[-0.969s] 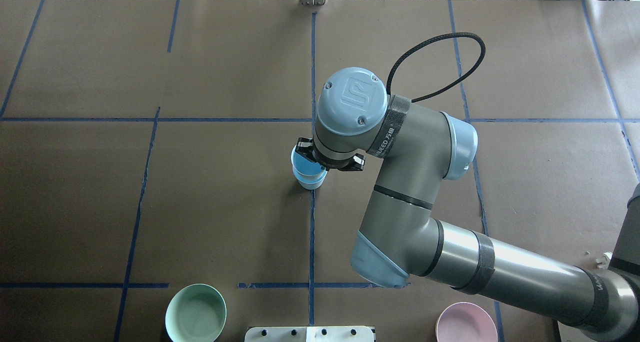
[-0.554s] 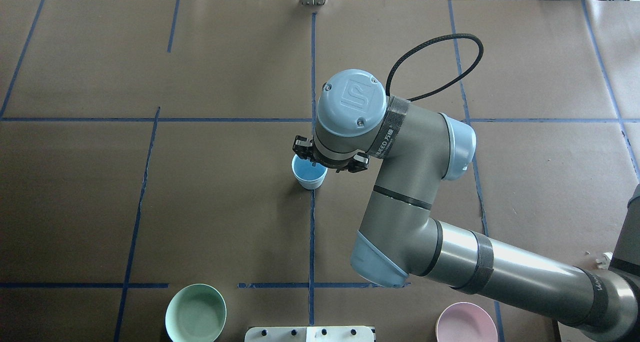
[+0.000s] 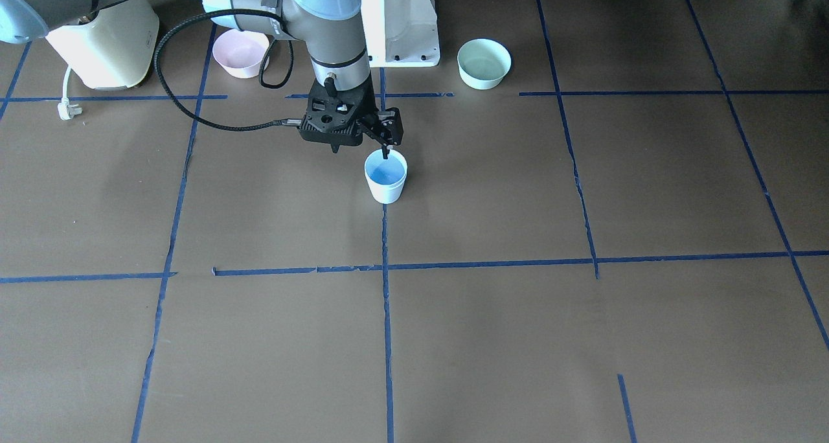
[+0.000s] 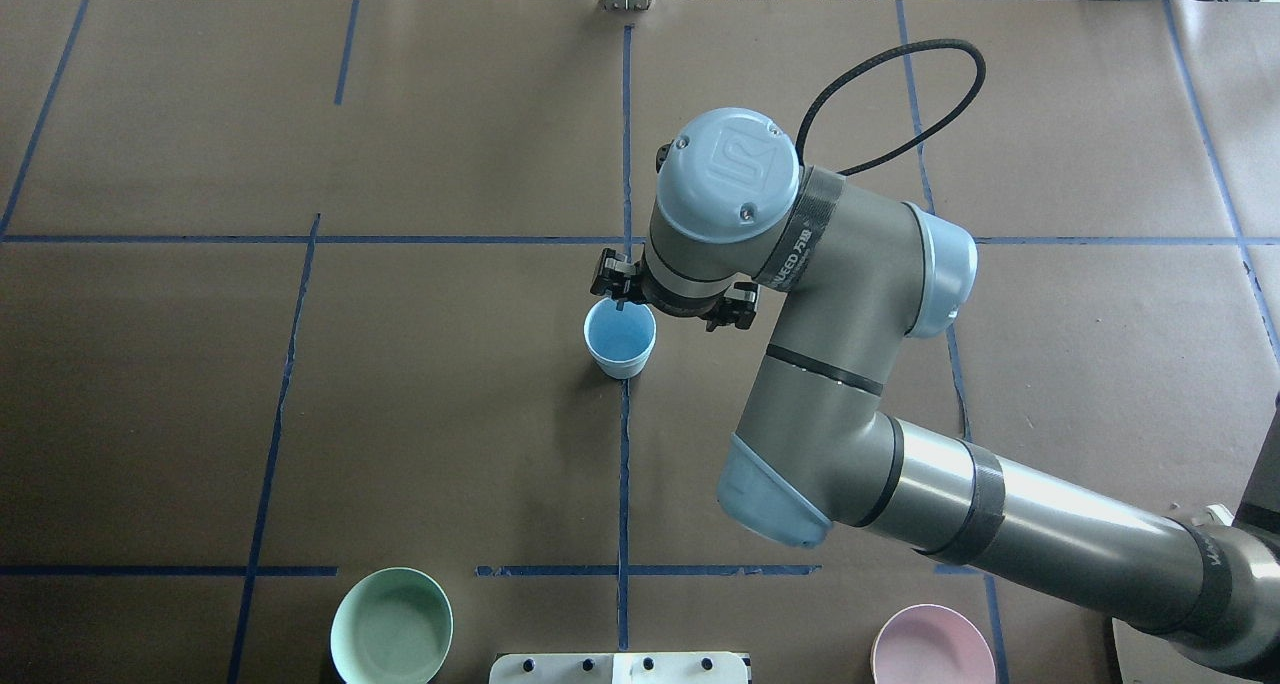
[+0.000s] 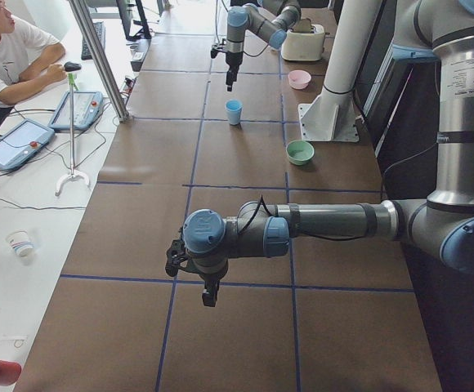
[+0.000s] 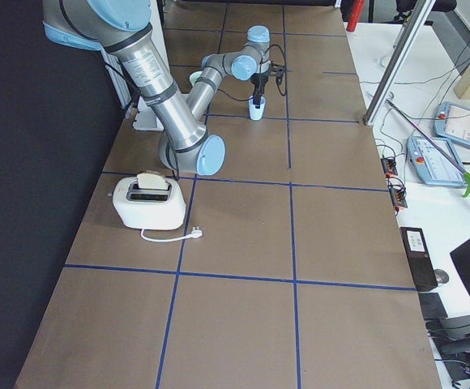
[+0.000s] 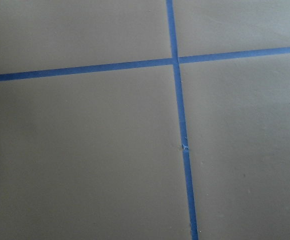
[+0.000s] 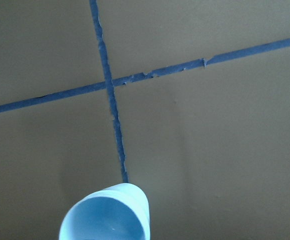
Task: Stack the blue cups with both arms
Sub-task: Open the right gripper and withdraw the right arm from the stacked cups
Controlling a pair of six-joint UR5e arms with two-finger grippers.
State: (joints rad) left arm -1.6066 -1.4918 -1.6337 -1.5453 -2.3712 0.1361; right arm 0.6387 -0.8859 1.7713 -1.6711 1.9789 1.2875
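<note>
In the front-facing view, my right gripper (image 3: 386, 150) hung just above the rim of the blue cups (image 3: 386, 179), which stood upright on a tape line near the table's middle. My fingers held nothing, and those jaws were wide apart. I judged the nesting done, so all that was left for me there was a clean lift.

Overhead, one fingertip overlapped the cups' rim. The mint-green bowl (image 4: 391, 625) and the pink bowl (image 4: 930, 646) sat well apart from them, out of my way.

From the left end, my left gripper (image 5: 208, 298) pointed down over bare table, far from the cups, and its jaws stood wide open.

From the right end, the cups stood small beneath my right gripper.

My left wrist camera saw only crossed tape (image 7: 175, 60).

My right wrist camera caught a doubled rim, so I judged one cup was seated inside the other.
</note>
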